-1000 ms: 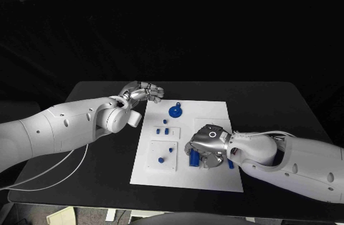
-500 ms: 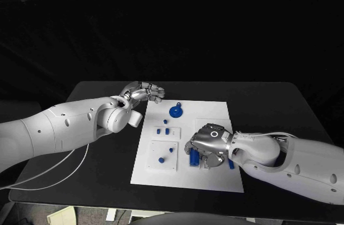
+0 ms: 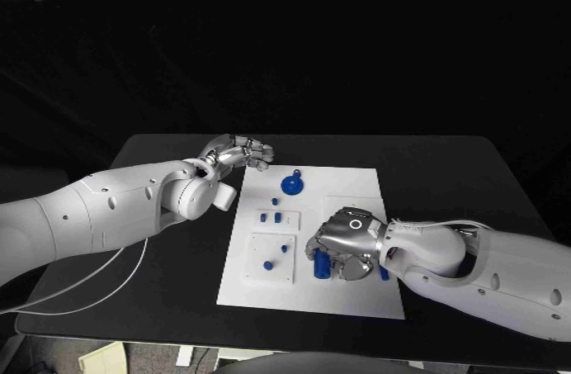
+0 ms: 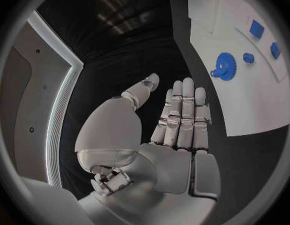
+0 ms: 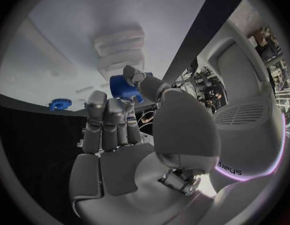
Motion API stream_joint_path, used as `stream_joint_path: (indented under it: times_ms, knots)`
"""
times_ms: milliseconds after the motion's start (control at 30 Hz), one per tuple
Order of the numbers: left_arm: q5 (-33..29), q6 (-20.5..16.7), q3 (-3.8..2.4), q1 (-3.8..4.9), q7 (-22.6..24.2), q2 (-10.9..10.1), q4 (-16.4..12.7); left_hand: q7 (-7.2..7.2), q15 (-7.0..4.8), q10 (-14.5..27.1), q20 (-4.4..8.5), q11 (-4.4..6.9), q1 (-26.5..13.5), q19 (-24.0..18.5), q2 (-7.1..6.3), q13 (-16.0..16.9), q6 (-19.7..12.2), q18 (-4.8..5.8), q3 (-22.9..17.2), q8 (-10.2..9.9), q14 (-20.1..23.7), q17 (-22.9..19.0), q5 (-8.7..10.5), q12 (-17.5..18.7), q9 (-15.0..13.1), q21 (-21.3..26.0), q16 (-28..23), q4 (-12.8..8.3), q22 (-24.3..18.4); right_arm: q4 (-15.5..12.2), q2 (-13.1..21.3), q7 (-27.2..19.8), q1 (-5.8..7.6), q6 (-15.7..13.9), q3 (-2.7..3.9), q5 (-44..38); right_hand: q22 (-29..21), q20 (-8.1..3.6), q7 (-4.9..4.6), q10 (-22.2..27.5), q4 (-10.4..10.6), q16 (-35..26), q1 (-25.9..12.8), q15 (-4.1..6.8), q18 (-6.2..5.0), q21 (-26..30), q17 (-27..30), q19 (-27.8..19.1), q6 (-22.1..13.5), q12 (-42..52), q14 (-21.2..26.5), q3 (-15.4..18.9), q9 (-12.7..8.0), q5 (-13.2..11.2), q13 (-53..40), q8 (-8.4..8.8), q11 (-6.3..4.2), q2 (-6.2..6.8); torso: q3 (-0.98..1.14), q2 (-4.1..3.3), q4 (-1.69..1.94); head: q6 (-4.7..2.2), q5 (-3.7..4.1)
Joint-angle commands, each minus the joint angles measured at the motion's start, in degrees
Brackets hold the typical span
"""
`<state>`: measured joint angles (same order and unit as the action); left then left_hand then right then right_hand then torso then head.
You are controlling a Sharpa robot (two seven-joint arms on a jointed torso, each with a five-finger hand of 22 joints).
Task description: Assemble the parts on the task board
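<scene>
right robot hand (image 3: 344, 246) | pinches blue part (image 5: 124, 87) | over task board (image 3: 357, 184)

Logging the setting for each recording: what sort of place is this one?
Probably a robotics lab test bench. A black table against a dark backdrop carries only a white task board with small blue parts such as a gear; the right hand pinches a blue part.
</scene>
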<state>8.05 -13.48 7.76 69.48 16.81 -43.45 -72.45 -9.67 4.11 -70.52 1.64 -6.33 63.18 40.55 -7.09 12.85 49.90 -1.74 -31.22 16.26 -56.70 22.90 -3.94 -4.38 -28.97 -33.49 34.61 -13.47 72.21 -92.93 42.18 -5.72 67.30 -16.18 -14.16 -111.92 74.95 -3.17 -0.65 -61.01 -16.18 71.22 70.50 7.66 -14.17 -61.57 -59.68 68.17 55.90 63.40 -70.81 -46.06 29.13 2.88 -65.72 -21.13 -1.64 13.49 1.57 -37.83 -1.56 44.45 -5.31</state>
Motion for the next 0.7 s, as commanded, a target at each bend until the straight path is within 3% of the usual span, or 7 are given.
stream_joint_path:
  times_ms: [33,467,700]
  knots:
    - [0.01,0.79,-0.04,0.05,0.33,0.06,-0.17,0.07,0.18,0.49,-0.22,0.11,-0.71,0.29,-0.03,-0.10,-0.45,-0.42,0.05,-0.01,-0.39,0.10,0.32,0.29,0.09,0.30,-0.31,0.44,0.08,0.29,0.06,-0.55,-0.09,1.69,0.01,0.27,0.55,-0.10,-4.14,0.33,0.02,0.21,-0.23,-0.30,-0.83,-0.26,-0.09,0.16,4.55,0.26,0.02,-0.46,0.31,-0.07,0.09,-0.29,0.24,-0.37,0.00,-0.02,0.00,0.04,0.00]
    - [0.03,0.71,-0.04,0.05,0.32,0.04,-0.12,0.06,0.18,0.49,-0.21,0.12,-0.70,0.29,-0.04,-0.10,-0.49,-0.42,0.04,-0.02,-0.40,0.17,0.32,0.28,0.10,0.33,-0.36,0.46,0.11,1.43,-0.17,-0.84,-0.77,2.32,0.00,0.64,0.59,-0.04,-4.22,0.61,-0.09,0.14,-0.40,-0.33,-0.83,-0.24,-0.10,-0.07,4.33,0.39,0.21,-0.59,0.16,-0.07,0.16,0.01,0.30,-0.35,0.03,-0.02,0.04,0.26,-0.13]
    - [0.06,0.68,-0.04,0.05,0.28,0.03,-0.18,0.05,0.18,0.49,-0.21,0.12,-0.68,0.29,-0.05,-0.10,-0.50,-0.42,0.04,-0.02,-0.41,0.21,0.32,0.28,0.10,0.34,-0.39,0.46,0.13,1.57,-0.19,-0.48,-0.77,1.89,0.00,1.14,0.59,0.00,-4.86,1.22,-0.26,0.03,-0.17,-0.85,-0.83,-0.18,-0.10,-0.44,1.61,0.70,0.55,-0.70,-0.71,-0.05,0.50,1.89,0.89,0.37,0.01,-0.02,-0.01,0.29,-0.14]
